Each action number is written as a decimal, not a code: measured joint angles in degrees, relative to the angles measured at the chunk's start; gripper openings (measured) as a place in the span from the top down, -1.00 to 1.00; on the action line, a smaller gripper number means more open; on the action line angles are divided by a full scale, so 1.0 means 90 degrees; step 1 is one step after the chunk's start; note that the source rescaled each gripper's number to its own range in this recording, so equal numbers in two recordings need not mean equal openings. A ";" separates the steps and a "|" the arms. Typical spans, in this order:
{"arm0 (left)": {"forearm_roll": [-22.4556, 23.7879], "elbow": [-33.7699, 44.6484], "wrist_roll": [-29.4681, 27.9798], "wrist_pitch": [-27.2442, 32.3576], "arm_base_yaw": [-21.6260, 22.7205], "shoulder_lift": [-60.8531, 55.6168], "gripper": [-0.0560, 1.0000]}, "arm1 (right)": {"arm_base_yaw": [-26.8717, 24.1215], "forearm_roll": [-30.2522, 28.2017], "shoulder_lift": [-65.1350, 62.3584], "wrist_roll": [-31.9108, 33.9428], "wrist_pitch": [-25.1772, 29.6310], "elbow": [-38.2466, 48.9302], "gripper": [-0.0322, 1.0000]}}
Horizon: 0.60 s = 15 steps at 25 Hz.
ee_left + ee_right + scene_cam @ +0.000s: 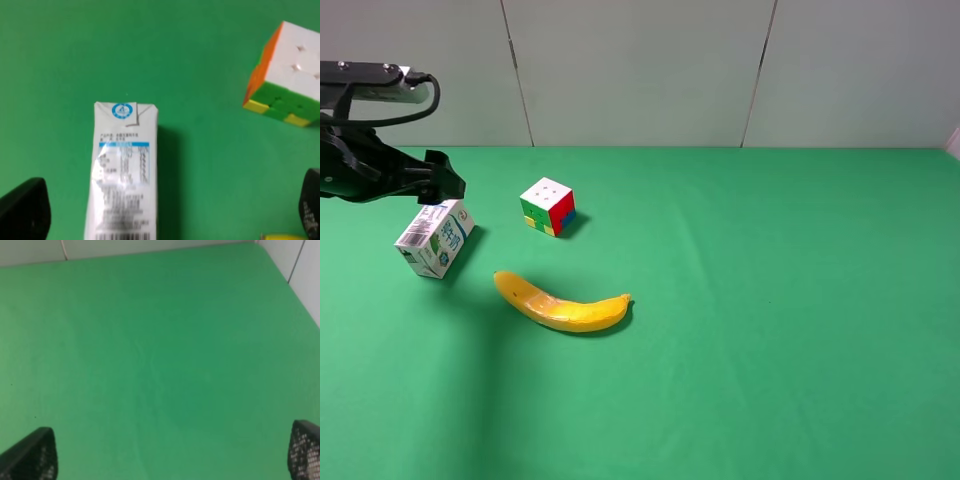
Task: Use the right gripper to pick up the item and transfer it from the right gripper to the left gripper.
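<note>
A green cloth covers the table, with pale wall panels standing behind its far edge. The left gripper hangs above the left side of the table, just over a small milk carton; in the left wrist view its two dark fingertips stand wide apart at the edges of the picture, with nothing between them but the carton lying on the cloth below. The right gripper does not show in the high view; its own wrist camera shows two mesh-faced fingertips spread far apart over bare green cloth, holding nothing. Three things lie on the left half of the table. The carton rests on its side, white with blue print and a barcode at one end. A colour cube sits behind and to the right of the carton, a white face up, apart from it. A yellow banana lies nearer the front, its curve sagging toward the viewer, well apart from both the carton and the cube.
</note>
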 joint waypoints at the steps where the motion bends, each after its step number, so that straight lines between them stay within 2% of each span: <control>1: 0.0333 -0.0006 -0.0297 0.0123 0.0000 -0.0117 -1.00 | 0.0000 0.0000 0.0000 0.0000 0.0006 0.0000 -1.00; 5: 0.1745 -0.0013 -0.1742 0.0713 0.0000 -0.0576 -1.00 | 0.0000 0.0000 0.0000 0.0000 0.0006 0.0000 -1.00; 7: 0.2149 -0.0013 -0.2242 0.1086 0.0000 -0.0813 -0.99 | 0.0000 0.0000 0.0000 0.0000 0.0006 0.0000 -1.00; 10: 0.2310 -0.0013 -0.2491 0.1566 0.0000 -0.1225 -0.96 | 0.0000 0.0000 0.0000 0.0000 0.0006 0.0000 -1.00; 15: 0.2376 -0.0013 -0.2532 0.2259 0.0000 -0.2121 -0.92 | 0.0000 0.0000 0.0000 0.0000 0.0006 0.0000 -1.00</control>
